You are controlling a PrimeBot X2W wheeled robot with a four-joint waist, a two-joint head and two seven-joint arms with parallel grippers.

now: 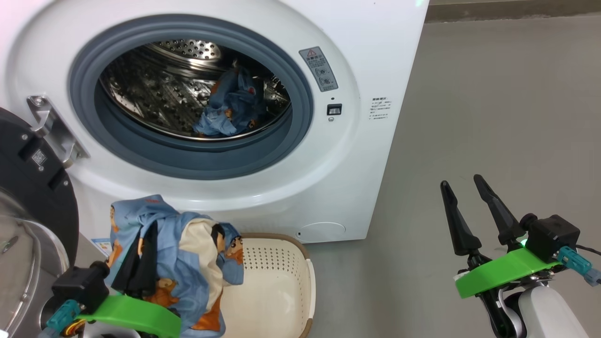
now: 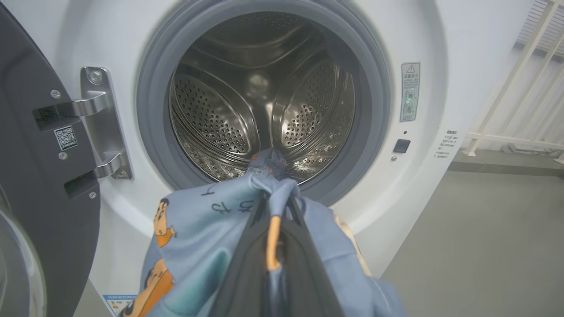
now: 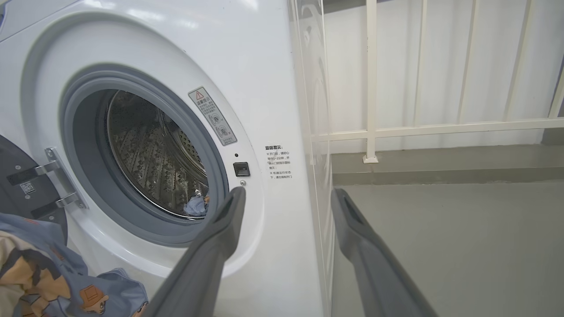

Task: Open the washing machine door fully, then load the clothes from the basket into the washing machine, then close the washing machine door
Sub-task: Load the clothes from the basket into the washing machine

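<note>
Grey floor (image 1: 493,117), laundry corner: loading in hand. With jaws clamped on the clothes (image 1: 188,253), the left gripper (image 2: 278,207) holds them by the basket (image 1: 281,281). The washing machine (image 1: 366,141) has its drum (image 1: 155,94) gaping just ahead of those jaws, one garment (image 1: 230,108) inside. Well apart, the right gripper (image 1: 461,182) waits, jaws wide and empty. Next, probably: reach past the gasket (image 1: 300,94), then release.

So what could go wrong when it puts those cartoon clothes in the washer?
The clothes hang loosely from the shut left gripper, so a dangling part might catch on the grey gasket or end up draped over it. They might also slip free and drop toward the basket. The open washing machine door stands close beside that gripper, which might bump it.
</note>
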